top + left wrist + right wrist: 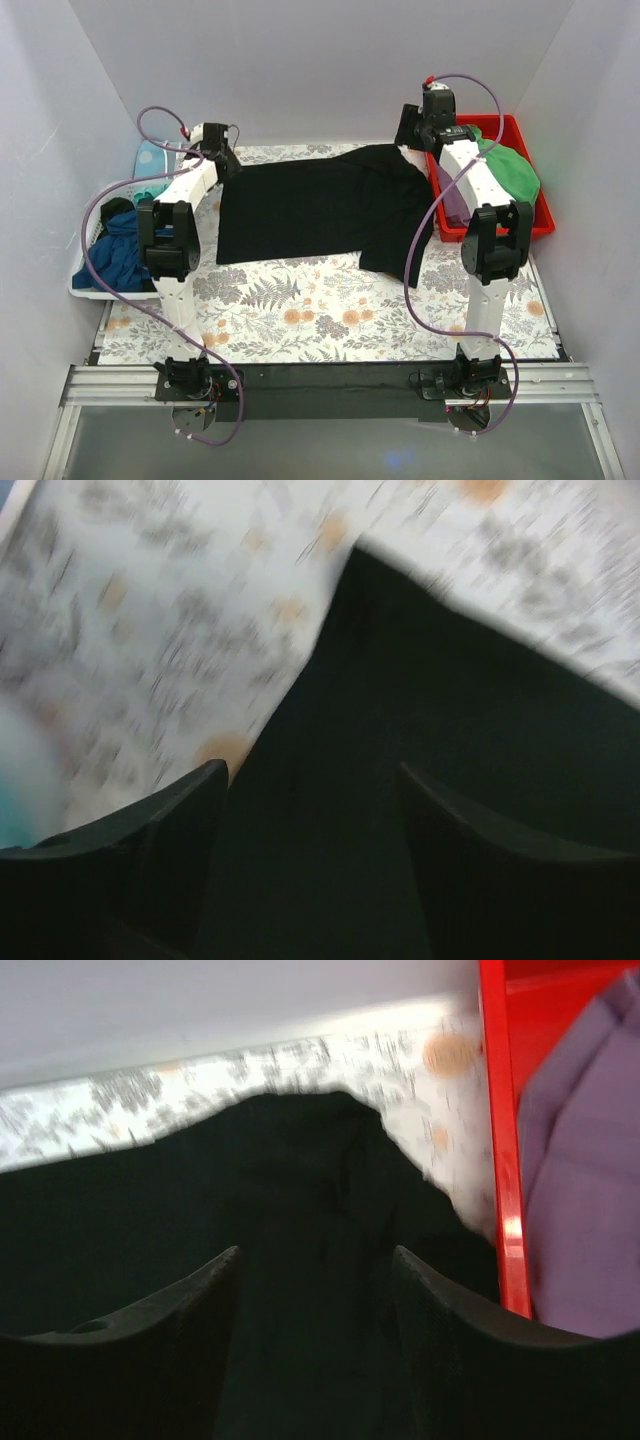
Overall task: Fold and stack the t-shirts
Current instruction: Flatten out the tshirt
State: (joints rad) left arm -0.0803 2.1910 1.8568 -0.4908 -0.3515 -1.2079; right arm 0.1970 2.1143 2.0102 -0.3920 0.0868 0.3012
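On the floral bench, the black t-shirt lay spread, right side rumpled, folding seemingly barely begun. The left end effector and right end effector hovered spread over its far corners, gripping nothing; a blue shirt waited unstacked alongside.
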